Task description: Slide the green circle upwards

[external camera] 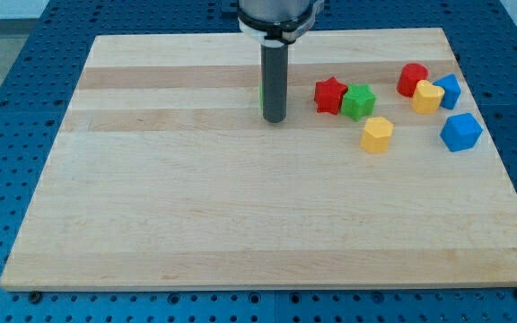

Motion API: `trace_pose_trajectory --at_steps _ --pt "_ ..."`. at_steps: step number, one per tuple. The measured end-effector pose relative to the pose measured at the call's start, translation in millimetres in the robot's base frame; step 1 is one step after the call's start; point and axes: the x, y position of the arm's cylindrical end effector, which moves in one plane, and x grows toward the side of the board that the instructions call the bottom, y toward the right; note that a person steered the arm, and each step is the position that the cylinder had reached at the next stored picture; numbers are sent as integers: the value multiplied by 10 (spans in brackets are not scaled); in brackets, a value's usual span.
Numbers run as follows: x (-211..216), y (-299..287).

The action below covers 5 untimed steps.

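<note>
Nearest the wooden board (196, 233)'s bottom edge lies bare wood across its full width. Farther up, toward the board's right edge, sit a yellow block (377, 135) and a blue block (460, 132). Beyond them, a red star (329, 95) touches a green star (359, 101); a red block (411, 78), second yellow block (427, 97) and second blue block (448, 91) cluster together. My tip (274, 119) rests left of the red star, hiding the green circle (261, 95) save a sliver. No fingers exist; rod only. Open wood continues above the circle to the board's top edge.
</note>
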Motion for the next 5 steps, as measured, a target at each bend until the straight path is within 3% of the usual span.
trace_pose_trajectory --at_steps 3,5 --pt "-444 6" --pt "-452 6"
